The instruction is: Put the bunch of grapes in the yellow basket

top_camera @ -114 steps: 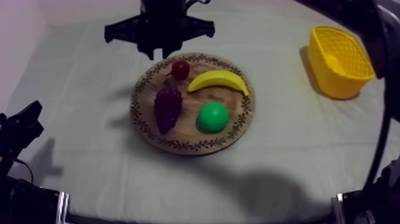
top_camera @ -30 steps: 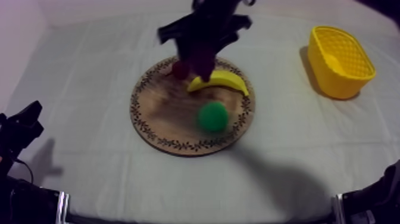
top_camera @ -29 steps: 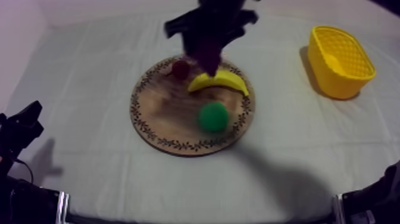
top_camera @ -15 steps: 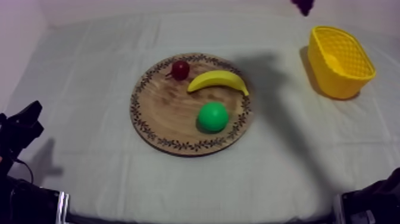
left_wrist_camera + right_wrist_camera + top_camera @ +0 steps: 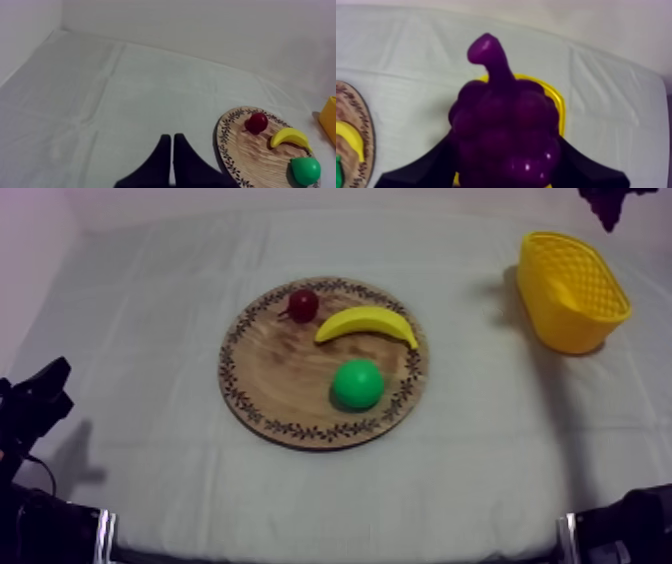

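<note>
No legible txt, labels or nos.

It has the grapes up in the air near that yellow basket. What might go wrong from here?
1. The bunch of grapes bulges well past the right end effector gripping it, so it might slip and fall early.
2. Released off-centre over the yellow basket, it could hit the rim and bounce onto the cloth.
3. Lowering too far might knock the basket over.
</note>
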